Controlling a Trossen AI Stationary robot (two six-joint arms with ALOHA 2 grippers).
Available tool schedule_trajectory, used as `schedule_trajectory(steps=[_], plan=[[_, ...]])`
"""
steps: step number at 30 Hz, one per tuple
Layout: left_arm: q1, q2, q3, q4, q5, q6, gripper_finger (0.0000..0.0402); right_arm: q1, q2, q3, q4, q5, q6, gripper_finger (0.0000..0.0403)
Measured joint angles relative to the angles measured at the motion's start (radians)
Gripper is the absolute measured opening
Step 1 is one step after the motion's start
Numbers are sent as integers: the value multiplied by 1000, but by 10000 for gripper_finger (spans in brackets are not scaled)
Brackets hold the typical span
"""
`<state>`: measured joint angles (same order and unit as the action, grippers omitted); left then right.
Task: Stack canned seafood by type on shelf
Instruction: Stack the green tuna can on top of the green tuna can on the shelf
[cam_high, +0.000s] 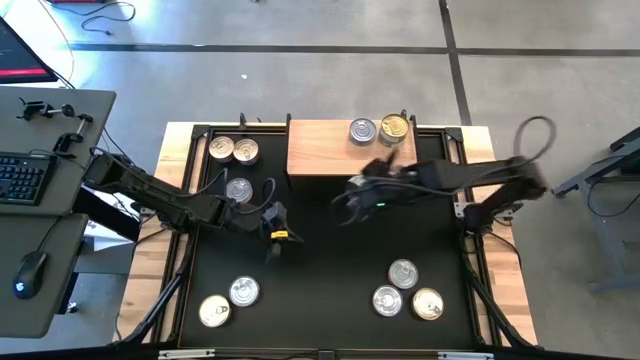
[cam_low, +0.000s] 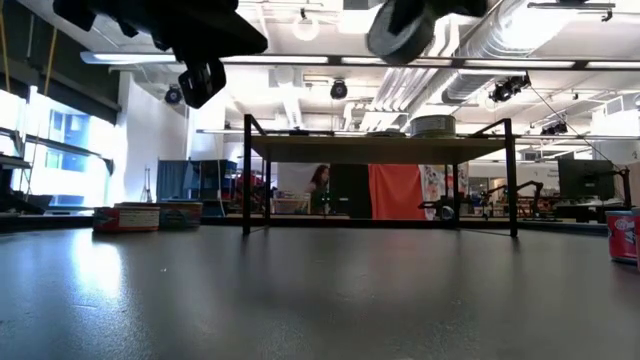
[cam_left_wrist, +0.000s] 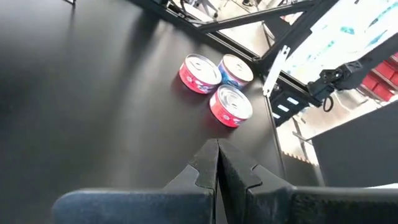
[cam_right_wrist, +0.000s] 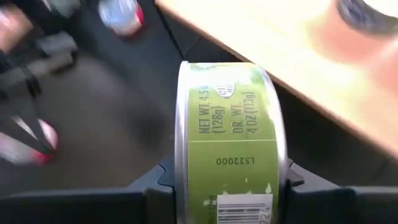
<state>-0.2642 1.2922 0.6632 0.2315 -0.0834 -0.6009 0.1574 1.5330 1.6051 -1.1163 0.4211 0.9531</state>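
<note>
The right tool (cam_right_wrist: 227, 180) was clamped on a green-labelled can (cam_right_wrist: 227, 140), gripping it by its flat faces so the can stood on edge between the two fingers. In the high view the right tool (cam_high: 362, 188) hung over the black bench (cam_high: 320, 300), just beside the front edge of the wooden shelf (cam_high: 320, 150), with the can hard to make out there. The left tool (cam_high: 272, 222) was squeezed shut on nothing and waited over the middle of the bench. Two cans already sat on the shelf top, a silver-lidded can (cam_high: 362, 130) touching a gold-lidded can (cam_high: 394, 128). It looked like the carrying step: one can was on its way to the shelf and many more were not yet sorted. Next, the right tool would likely need to rise over the shelf edge, turn the can flat, and set it on or by a can of the same kind. Only the right wrist view showed the green label and the firm hold. Only the high view showed all the groups: two cans at the far left, one near the left arm, two near left and three near right. The left wrist view showed a cluster of three red and blue cans (cam_left_wrist: 217, 87) standing close together.
</note>
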Motion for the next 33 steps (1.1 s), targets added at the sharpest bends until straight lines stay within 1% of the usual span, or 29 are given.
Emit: schedule_trajectory(steps=[3,5,7,9,11,13,15,17,20,24,27,30,33], plan=[[2,0,0,2,0,3,0,0,-168,-211,218,56,123,111],[18,0,0,12,-1,34,0,-10,-249,-323,362,127,206,111],[49,0,0,42,0,90,0,-28,-290,-409,497,229,265,111],[95,0,9,71,26,146,0,-55,-302,-480,589,339,363,111],[148,0,38,69,95,208,0,-103,-298,-528,714,374,437,111],[198,0,70,51,176,270,0,-154,-273,-557,855,404,455,111],[243,0,96,16,245,331,0,-202,-231,-563,943,451,469,111],[280,0,119,-23,304,370,0,-249,-187,-544,969,481,506,111],[321,0,145,-83,391,394,0,-304,-127,-505,971,464,550,111],[345,0,145,-136,454,399,0,-331,-60,-488,874,448,715,111],[347,0,145,-165,464,398,0,-345,-29,-483,840,442,834,111],[339,0,145,-184,466,413,0,-353,-17,-482,858,451,847,111],[328,0,145,-191,467,421,0,-359,-21,-481,876,497,849,111]])
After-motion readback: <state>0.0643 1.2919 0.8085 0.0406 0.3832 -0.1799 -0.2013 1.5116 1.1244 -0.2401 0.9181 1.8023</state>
